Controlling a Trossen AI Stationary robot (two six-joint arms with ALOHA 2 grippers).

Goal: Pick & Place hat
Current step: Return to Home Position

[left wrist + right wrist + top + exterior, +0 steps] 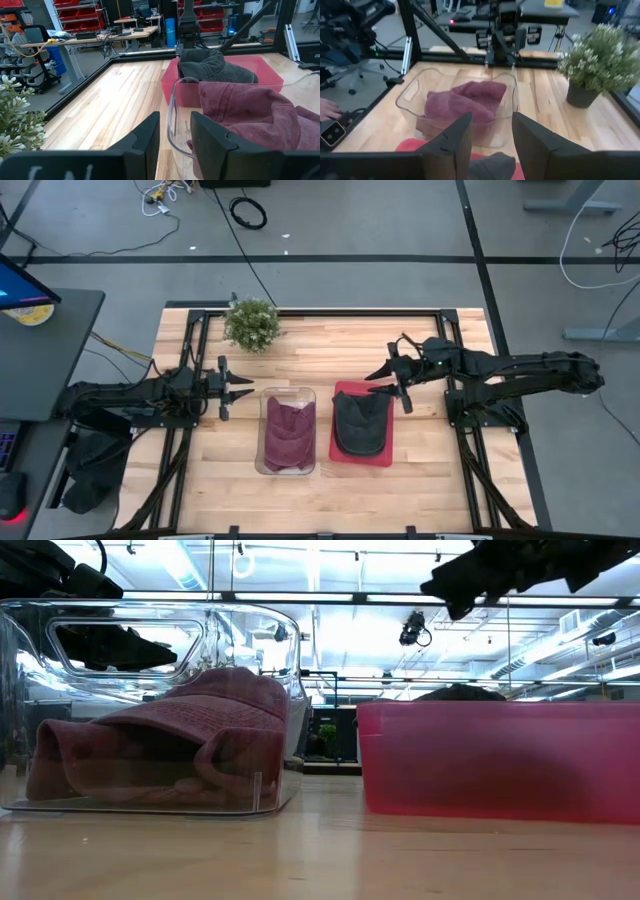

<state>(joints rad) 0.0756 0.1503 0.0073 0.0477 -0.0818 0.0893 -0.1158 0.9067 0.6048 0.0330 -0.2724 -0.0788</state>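
A maroon hat [288, 432] lies crumpled in a clear plastic bin [288, 465] at the table's middle; it also shows in the low view [170, 740] and the left wrist view [250, 112]. A dark grey hat [360, 423] lies in a red bin [345, 452], crown up [212, 65]. My left gripper [240, 392] is open and empty, just left of the clear bin's far end. My right gripper [397, 385] is open and empty, above the red bin's far right corner.
A small potted plant [252, 323] stands at the table's far side, left of centre. Bare wood [330, 345] lies between the plant and the bins. A black frame rail [320, 310] edges the table.
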